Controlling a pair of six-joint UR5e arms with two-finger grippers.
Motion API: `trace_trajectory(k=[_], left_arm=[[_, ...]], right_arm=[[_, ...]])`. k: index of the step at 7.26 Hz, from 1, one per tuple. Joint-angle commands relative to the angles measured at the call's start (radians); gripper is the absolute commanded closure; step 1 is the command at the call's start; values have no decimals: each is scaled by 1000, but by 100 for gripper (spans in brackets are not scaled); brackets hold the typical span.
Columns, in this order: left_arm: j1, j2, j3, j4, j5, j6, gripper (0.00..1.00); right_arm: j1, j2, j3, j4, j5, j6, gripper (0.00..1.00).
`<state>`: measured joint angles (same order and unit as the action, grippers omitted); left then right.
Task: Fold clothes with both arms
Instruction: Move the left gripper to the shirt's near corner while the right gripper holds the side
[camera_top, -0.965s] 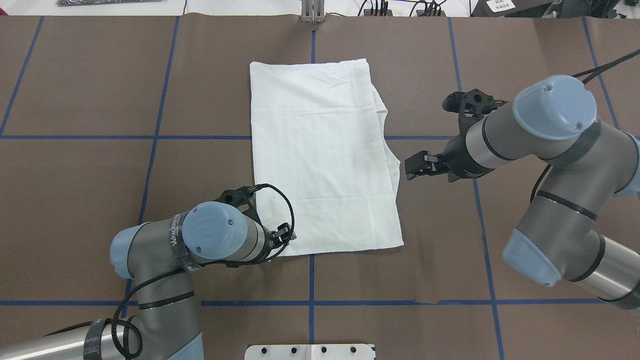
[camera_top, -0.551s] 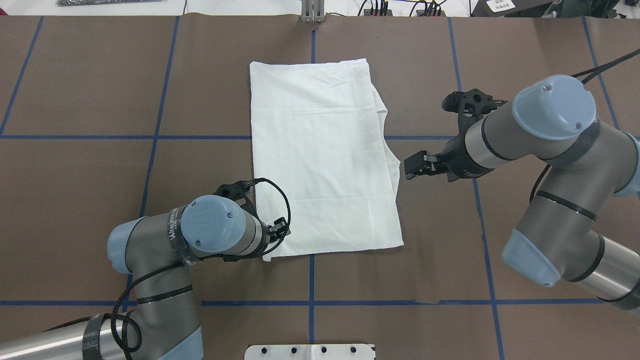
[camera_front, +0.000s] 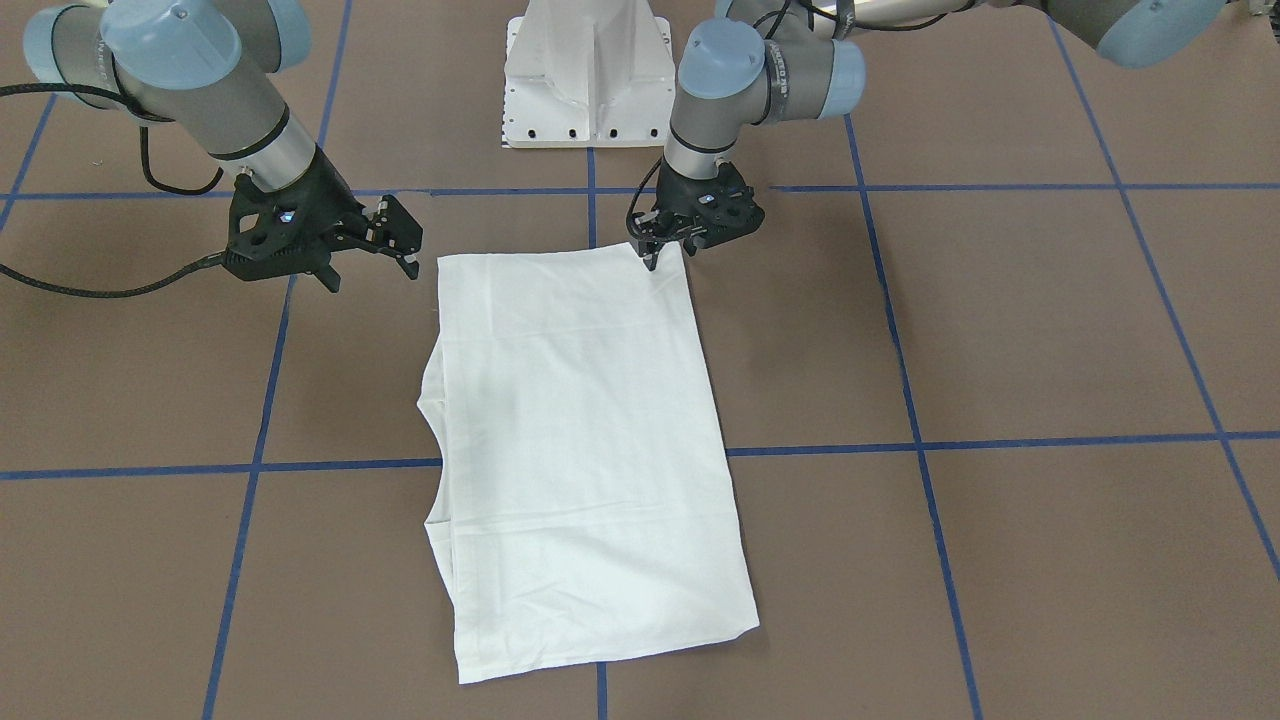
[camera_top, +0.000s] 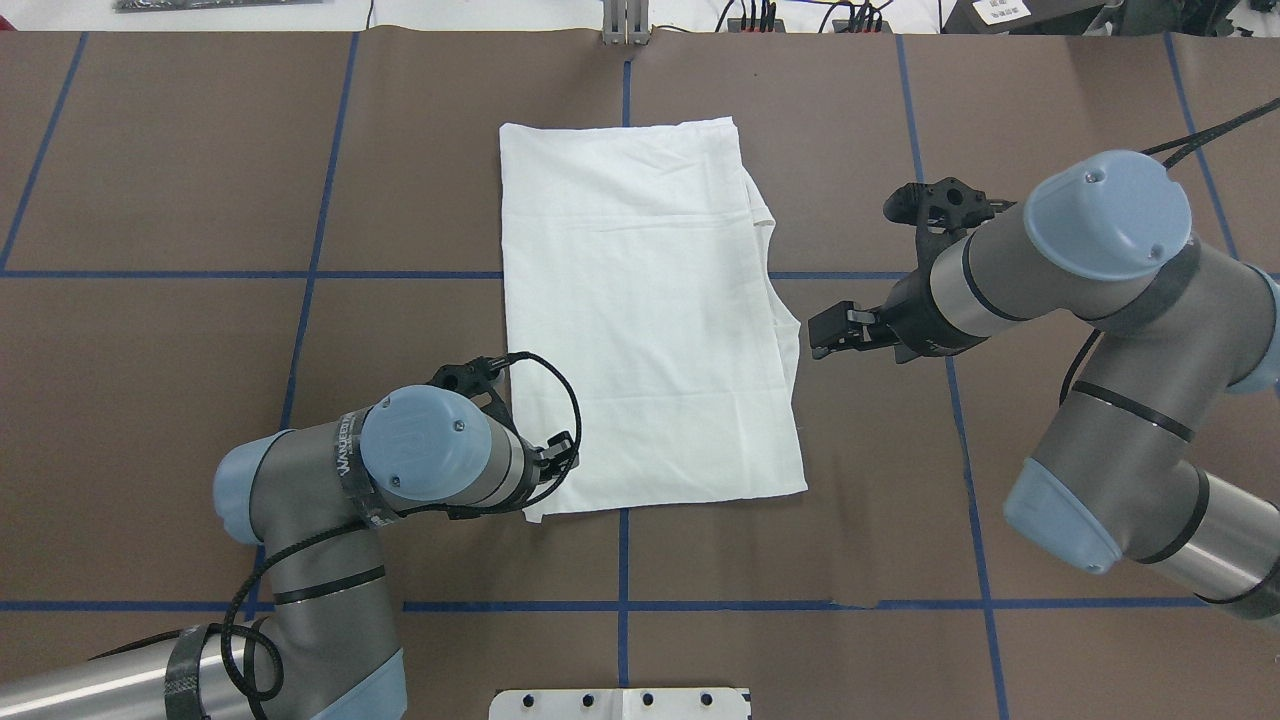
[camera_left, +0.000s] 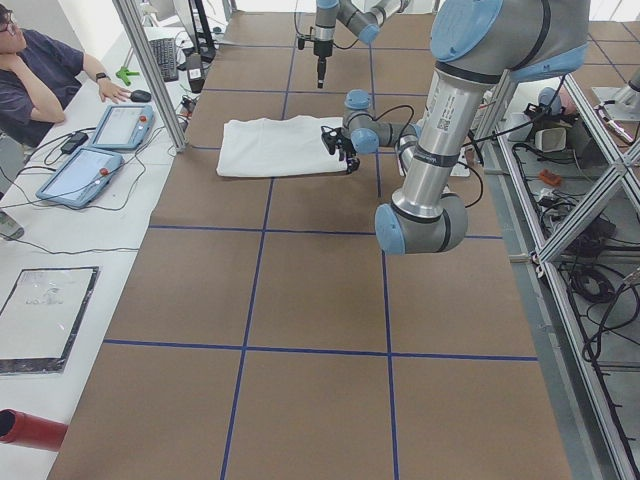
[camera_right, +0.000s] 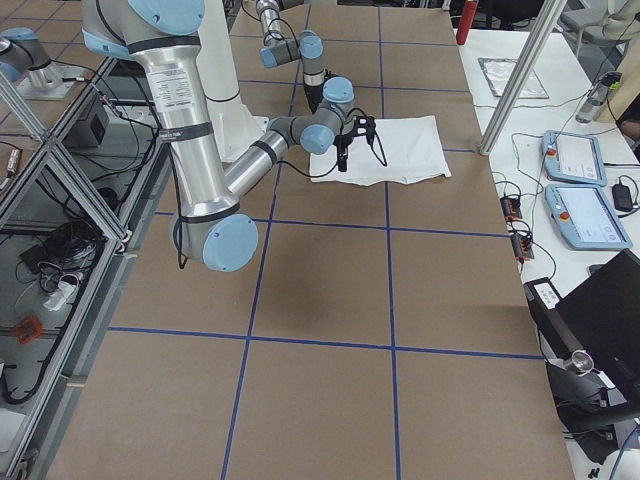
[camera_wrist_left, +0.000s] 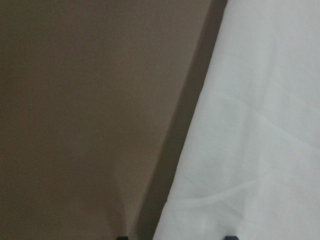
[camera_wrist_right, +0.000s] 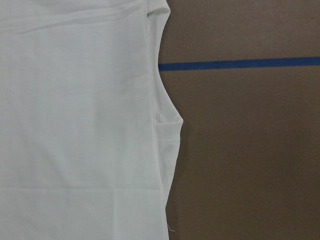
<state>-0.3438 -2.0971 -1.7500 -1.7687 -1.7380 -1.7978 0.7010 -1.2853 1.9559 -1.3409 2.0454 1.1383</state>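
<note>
The clothes are one white shirt (camera_top: 640, 320) folded into a tall rectangle, lying flat mid-table (camera_front: 580, 440). My left gripper (camera_top: 562, 462) is low at the shirt's corner nearest the robot (camera_front: 668, 255). The left wrist view shows two fingertips apart at the bottom edge, with the shirt's edge (camera_wrist_left: 260, 150) between them, so it is open. My right gripper (camera_top: 818, 338) hovers open just off the shirt's opposite long edge (camera_front: 405, 245), holding nothing. Its wrist view looks down on that edge, where layers of the shirt (camera_wrist_right: 75, 125) step outward. No collar or text shows.
Brown table covering crossed by blue tape lines (camera_top: 620, 605). The white pedestal (camera_front: 585, 75) stands at the robot's side. A metal post (camera_top: 626, 25) and cables sit at the far edge. A person (camera_left: 35, 75) sits beside two tablets (camera_left: 100, 150).
My left gripper has shifted slightly left and away from the robot along the shirt's near corner. The right arm and the shirt have not moved.
</note>
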Motion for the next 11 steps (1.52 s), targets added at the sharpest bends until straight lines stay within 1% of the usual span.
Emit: trace_trajectory(k=[1, 2, 3, 4, 5, 6, 7, 8, 9, 10, 11], left_arm=[[3, -4, 3, -2, -2, 0, 33], [5, -3, 6, -2, -2, 0, 34], [5, -3, 7, -2, -2, 0, 36], [3, -4, 7, -2, -2, 0, 42], [3, -6, 3, -2, -3, 0, 61], [3, -7, -3, -2, -3, 0, 91], [2, -6, -8, -5, -3, 0, 100], [-4, -7, -17, -5, -5, 6, 100], [-26, -6, -52, -5, -9, 15, 100], [-41, -6, -83, 0, -12, 18, 100], [-58, -6, -88, 0, -50, 18, 100]], right_arm=[[0, 0, 1, 0, -1, 0, 0], [0, 0, 1, 0, -1, 0, 0], [0, 0, 1, 0, 1, 0, 0], [0, 1, 1, 0, 1, 0, 0], [0, 1, 1, 0, 1, 0, 0], [0, 1, 1, 0, 1, 0, 0], [2, 0, 1, 2, 1, 0, 0], [2, -2, 1, 2, 1, 0, 0], [2, -2, 5, 2, 2, 9, 0], [-15, 0, 8, -4, 1, 120, 0], [-70, 6, 8, -9, -40, 250, 0]])
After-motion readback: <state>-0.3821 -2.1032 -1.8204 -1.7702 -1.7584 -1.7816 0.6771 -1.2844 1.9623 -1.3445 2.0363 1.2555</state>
